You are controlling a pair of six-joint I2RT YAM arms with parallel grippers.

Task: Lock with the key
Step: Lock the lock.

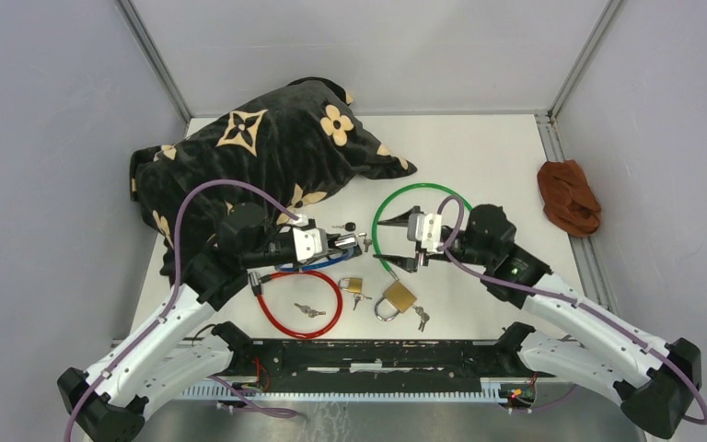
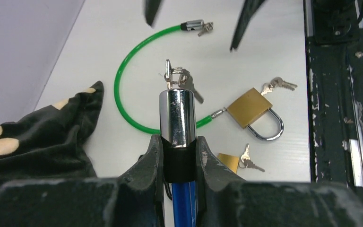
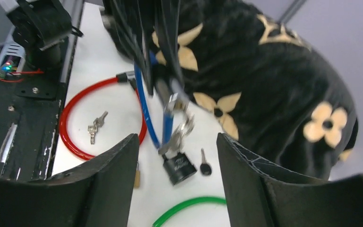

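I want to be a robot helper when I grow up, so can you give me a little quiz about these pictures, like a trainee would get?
1. True or false: the left hand is shut on the shiny chrome lock barrel of the blue cable.
2. What lies inside the red cable loop? A) a small bunch of keys B) a brass padlock C) a brown cloth
3. Fill in: the right hand is ____, with nothing held.
Key: 1 true; 2 A; 3 open.
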